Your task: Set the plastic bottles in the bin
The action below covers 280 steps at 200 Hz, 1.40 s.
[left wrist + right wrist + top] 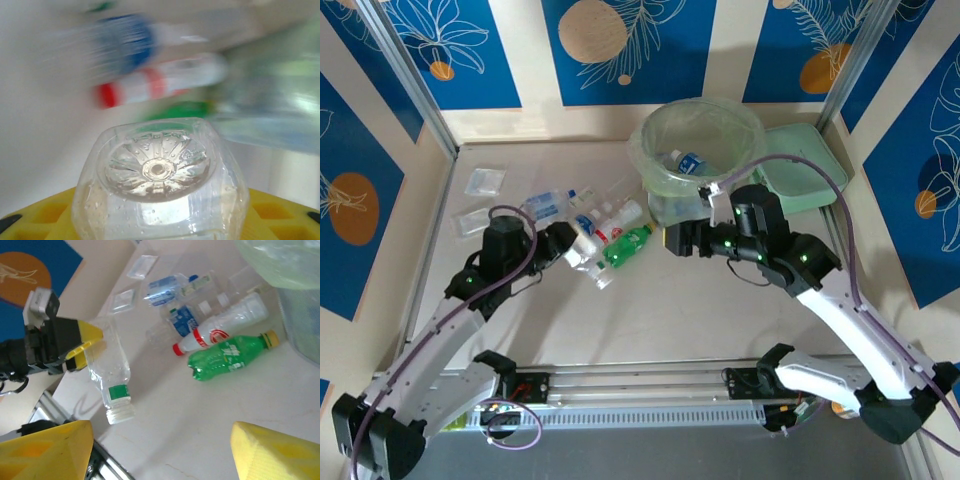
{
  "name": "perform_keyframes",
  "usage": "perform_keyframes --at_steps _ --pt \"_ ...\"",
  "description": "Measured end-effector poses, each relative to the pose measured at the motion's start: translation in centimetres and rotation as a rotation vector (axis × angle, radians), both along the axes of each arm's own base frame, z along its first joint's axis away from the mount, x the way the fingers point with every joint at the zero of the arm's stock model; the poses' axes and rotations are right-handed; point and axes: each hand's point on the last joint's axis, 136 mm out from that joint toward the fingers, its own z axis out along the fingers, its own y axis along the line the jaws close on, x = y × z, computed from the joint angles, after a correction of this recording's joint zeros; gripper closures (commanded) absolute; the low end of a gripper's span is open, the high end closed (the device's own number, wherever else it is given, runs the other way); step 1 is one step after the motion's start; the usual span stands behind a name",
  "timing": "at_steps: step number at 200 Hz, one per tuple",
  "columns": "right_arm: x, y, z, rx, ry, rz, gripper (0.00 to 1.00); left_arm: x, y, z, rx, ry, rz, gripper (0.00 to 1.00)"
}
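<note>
Left gripper (570, 248) is seen clamped on a clear bottle (111, 375) near its base end. The bottle's green label and white cap point away from the gripper, toward the near edge of the counter (670, 310). In the left wrist view the ribbed base of this bottle is pressed in between the yellow fingers (280, 215). Whether the cap end touches the counter cannot be told.

Right gripper (672, 240) is held with its jaws spread wide and nothing between them. It is placed just on the near side of the bin (650, 165), and the bin is well apart from the left gripper and its bottle.

The bin stands upright at the far middle of the counter. One bottle with a blue label (688, 162) is seen lying inside it. A flat pale-green lid (805, 170) lies just beside the bin on its right.

Loose bottles are recorded between the two grippers:
- A green bottle (230, 357) lies on its side, with its yellow cap pointing toward the bin.
- A white bottle with a red cap (220, 327) lies just beside the green one, on its far side.
- Clear bottles with blue labels (167, 290) are clustered beyond those two.

Two flat clear packets (485, 180) lie at the far left, apart from the bottles.
</note>
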Motion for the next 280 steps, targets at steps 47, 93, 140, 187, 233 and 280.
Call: perform_keyframes --at_steps 47,93,140,187,233,280 --pt "-1.7 4.2 2.3 0.145 0.091 0.280 0.16 -0.8 -5.5 8.0 -0.256 -0.372 -0.337 0.53" --pt "-2.2 6.0 4.6 0.304 0.159 0.435 0.09 -4.0 -6.6 14.5 -0.442 -0.619 -0.527 0.56" --pt "-3.5 8.0 5.7 0.345 0.161 0.545 0.07 -5.4 -6.7 16.2 -0.515 -0.674 -0.606 0.57" --pt "-3.6 9.6 6.2 0.348 0.152 0.581 0.18 -6.4 -7.1 16.6 -0.531 -0.689 -0.645 0.58" --pt "-3.2 10.6 6.6 0.356 0.148 0.589 0.38 -6.3 -7.3 16.2 -0.523 -0.676 -0.650 0.60" --pt "-3.0 10.6 6.6 0.352 0.148 0.574 0.52 -6.4 -7.3 16.3 -0.498 -0.670 -0.642 0.45"
